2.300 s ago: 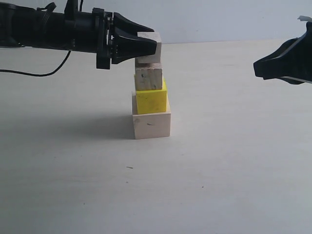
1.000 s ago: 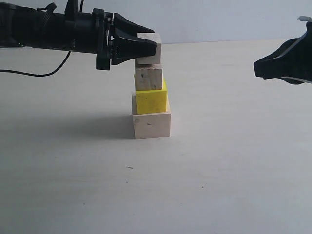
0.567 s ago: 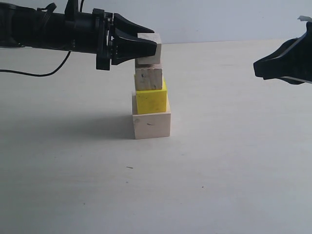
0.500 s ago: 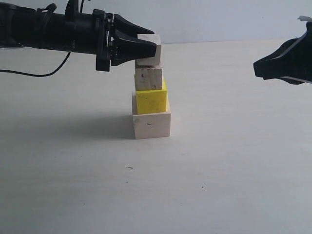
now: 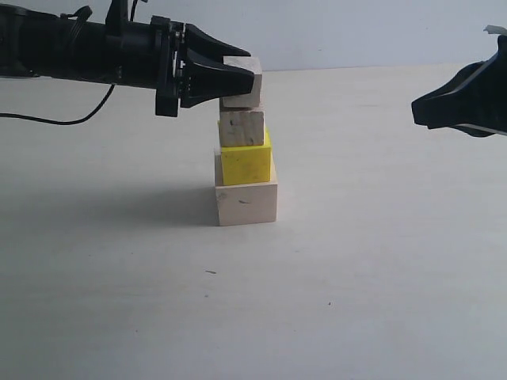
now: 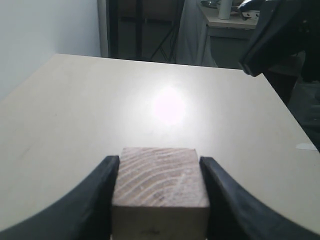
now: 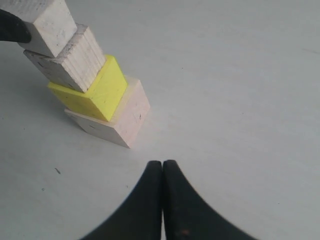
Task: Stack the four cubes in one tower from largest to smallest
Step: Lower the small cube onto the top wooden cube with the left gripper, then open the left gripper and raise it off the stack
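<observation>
A tower stands mid-table: a large pale wooden cube [image 5: 245,204] at the base, a yellow cube [image 5: 245,165] on it, and a small pale cube [image 5: 242,128] above that. My left gripper [image 5: 239,79] reaches in level from the left, shut on the fourth small pale cube [image 5: 249,81]. That cube sits right on top of the third; whether they touch I cannot tell. The left wrist view shows this cube [image 6: 160,182] clamped between both fingers [image 6: 107,190]. My right gripper [image 5: 420,109] hovers shut and empty at the right, with the tower [image 7: 95,90] ahead of its tips [image 7: 162,165].
The pale table [image 5: 372,261] runs wide around the tower. A black cable [image 5: 71,119] hangs under the left arm. Dark furniture and a bench [image 6: 230,20] stand beyond the table's far edge.
The left gripper has sunk slightly with its cube, closing the dark gap above the third cube. The right gripper has stayed put.
</observation>
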Controlling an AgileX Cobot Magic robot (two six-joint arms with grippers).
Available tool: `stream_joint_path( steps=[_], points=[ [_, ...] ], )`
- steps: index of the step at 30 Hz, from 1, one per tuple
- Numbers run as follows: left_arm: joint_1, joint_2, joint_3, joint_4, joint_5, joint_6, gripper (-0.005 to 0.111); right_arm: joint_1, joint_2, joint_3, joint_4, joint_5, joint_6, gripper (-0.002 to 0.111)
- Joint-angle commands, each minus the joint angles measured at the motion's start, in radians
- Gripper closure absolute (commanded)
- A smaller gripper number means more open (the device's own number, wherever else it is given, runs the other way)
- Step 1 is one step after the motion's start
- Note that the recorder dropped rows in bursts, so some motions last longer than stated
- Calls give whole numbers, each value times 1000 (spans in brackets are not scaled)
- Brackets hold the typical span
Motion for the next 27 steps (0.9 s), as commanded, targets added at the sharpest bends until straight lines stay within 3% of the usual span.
stream_joint_path(
  steps=[1, 6, 27],
  points=[
    [-5, -3, -5, -12, 7, 1, 106, -3, -2, 4, 2, -6, -11, 108],
    [-5, -3, -5, -14, 7, 1, 78, -3, -2, 4, 2, -6, -11, 108],
    [-5, -3, -5, 17, -20, 1, 77, -3, -2, 4, 2, -6, -11, 108]
  ],
)
